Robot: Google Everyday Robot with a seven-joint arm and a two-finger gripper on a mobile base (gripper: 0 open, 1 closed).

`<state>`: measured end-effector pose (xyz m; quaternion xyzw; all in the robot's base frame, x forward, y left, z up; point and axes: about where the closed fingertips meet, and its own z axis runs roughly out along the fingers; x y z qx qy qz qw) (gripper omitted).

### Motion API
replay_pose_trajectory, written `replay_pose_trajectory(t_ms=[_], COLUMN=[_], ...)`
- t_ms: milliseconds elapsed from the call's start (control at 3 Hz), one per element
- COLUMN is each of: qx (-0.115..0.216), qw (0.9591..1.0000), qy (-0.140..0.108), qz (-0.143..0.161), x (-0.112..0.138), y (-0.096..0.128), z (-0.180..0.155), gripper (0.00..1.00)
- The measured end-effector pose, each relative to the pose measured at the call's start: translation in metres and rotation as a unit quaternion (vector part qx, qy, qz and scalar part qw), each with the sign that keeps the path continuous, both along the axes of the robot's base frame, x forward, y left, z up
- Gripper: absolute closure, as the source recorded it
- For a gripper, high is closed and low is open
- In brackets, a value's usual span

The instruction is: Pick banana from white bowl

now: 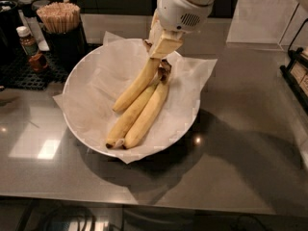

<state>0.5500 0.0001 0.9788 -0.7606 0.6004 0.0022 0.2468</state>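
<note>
The white bowl, lined with crinkled white paper, sits on the grey counter. The banana is pale yellow and slender. It slants from its lower tip at the bowl's middle up to the far rim. My gripper is over the bowl's far side and is shut on the banana's upper end. The lower tip seems to rest lightly on the paper or just above it. Two joined bananas with a dark stem lie just to the right of it in the bowl.
A black holder of wooden sticks and a small brown bottle stand on a black mat at the back left. A dark rack is at the right edge. A pale panel stands at the back right.
</note>
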Motion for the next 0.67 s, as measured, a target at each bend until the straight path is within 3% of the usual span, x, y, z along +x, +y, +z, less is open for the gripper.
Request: replay_pose_trajectory(t_ms=[333,667], qx=[0.026,0.048], qw=[0.9985,0.9956], qy=[-0.040,-0.075], qz=[-0.026,-0.032], x=[-0.004,-0.009], y=[-0.025,-0.040], z=[0.034,0.070], gripper=[1.00,1.00])
